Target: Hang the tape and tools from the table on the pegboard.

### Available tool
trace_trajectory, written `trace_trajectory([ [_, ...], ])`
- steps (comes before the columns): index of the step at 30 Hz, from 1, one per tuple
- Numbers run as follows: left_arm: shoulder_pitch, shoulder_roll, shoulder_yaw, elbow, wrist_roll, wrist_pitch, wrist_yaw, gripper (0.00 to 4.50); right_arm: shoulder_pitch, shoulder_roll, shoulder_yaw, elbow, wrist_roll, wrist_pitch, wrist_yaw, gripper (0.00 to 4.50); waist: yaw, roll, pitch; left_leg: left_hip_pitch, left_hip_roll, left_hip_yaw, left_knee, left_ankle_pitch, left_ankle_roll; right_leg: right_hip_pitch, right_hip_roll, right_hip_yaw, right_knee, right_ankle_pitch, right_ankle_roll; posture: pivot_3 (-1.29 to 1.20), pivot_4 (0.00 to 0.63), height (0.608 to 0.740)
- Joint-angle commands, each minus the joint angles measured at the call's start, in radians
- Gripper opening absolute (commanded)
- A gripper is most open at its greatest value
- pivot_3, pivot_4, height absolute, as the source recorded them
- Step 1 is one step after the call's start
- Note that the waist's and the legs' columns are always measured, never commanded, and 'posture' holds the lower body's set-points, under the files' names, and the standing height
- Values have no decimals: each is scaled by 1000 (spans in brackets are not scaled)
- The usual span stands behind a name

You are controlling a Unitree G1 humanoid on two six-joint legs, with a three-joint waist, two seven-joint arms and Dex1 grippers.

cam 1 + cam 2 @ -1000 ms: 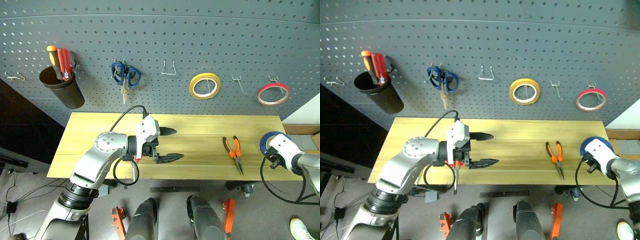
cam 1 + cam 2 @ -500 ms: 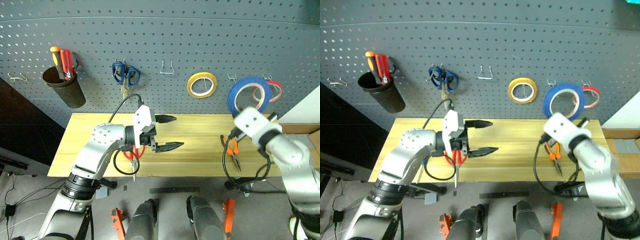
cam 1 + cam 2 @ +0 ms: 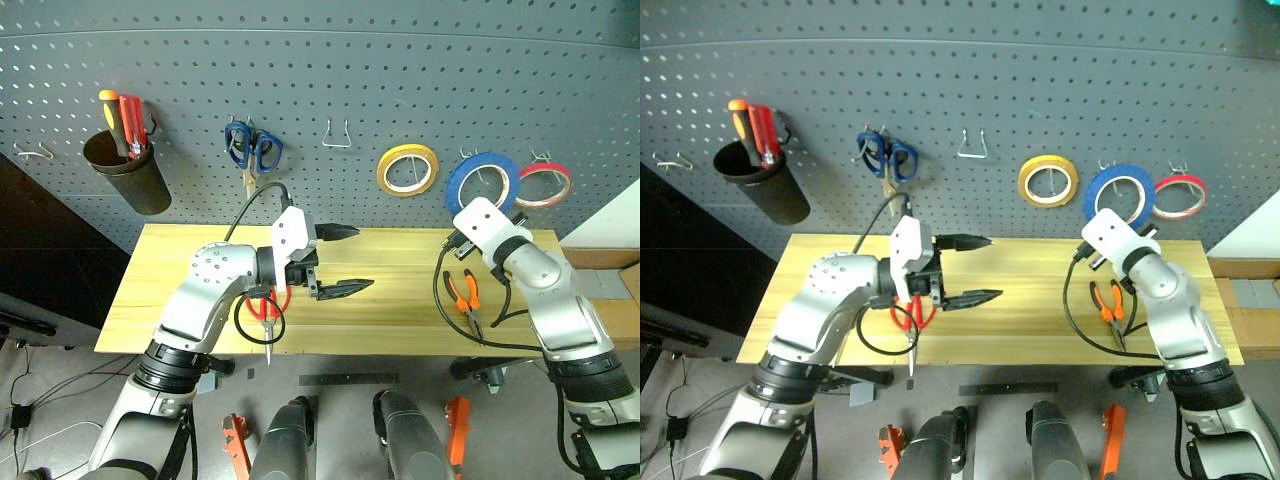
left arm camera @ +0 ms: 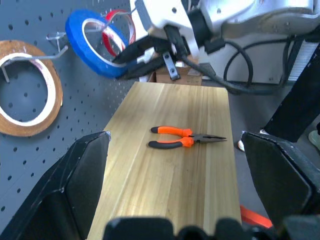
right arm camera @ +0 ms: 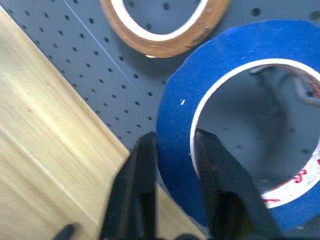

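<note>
The blue tape hangs against the pegboard, its ring over a hook between two other tape rings. My right gripper is shut on its lower edge, one finger outside the band and one inside the ring. My left gripper hovers open over the middle of the table, pointing right with nothing between its fingers. The red-handled scissors lie near the table's front edge, partly hidden under my left arm. The orange-and-black pliers lie on the table's right part, below my right arm.
A yellow tape ring and a red-pink ring flank the blue one. Blue-handled scissors hang further left, beside a free wire hook. A black cup holding screwdrivers hangs at far left.
My right gripper lifted the blue tape from the table's right end, carried it up and left, and brought it onto the board. My left gripper stayed open, almost still.
</note>
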Motion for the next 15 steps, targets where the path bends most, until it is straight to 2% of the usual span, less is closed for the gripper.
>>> trace_trajectory([
  [1,-11,-4,-4,-14,1,-8,-4,4500,113,33,-41,-140,27,42,-11,2402,3,0,0,0,0,0,0,0,0,0,0,0,0,0,0,-171,224,740],
  [4,-8,4,-18,-3,27,-30,-13,4500,214,91,-75,-236,62,143,-15,3434,4,1,0,0,0,-1,0,0,0,0,0,0,0,0,0,-169,219,740],
  [7,2,39,-37,46,82,-92,-45,4500,241,237,-169,-262,110,373,-94,4462,0,2,-3,0,0,-1,1,0,0,0,0,0,1,0,0,-179,216,740],
  [11,-19,57,-32,118,111,-148,-69,4500,126,305,-182,-164,89,616,-169,4486,-6,2,-3,5,1,1,0,1,0,0,1,4,2,2,-2,-187,221,740],
  [15,-38,66,-29,160,126,-182,-90,4500,3,341,-251,6,144,704,-195,4486,-10,2,-4,7,1,5,0,3,1,1,2,8,2,3,-2,-179,221,740],
])
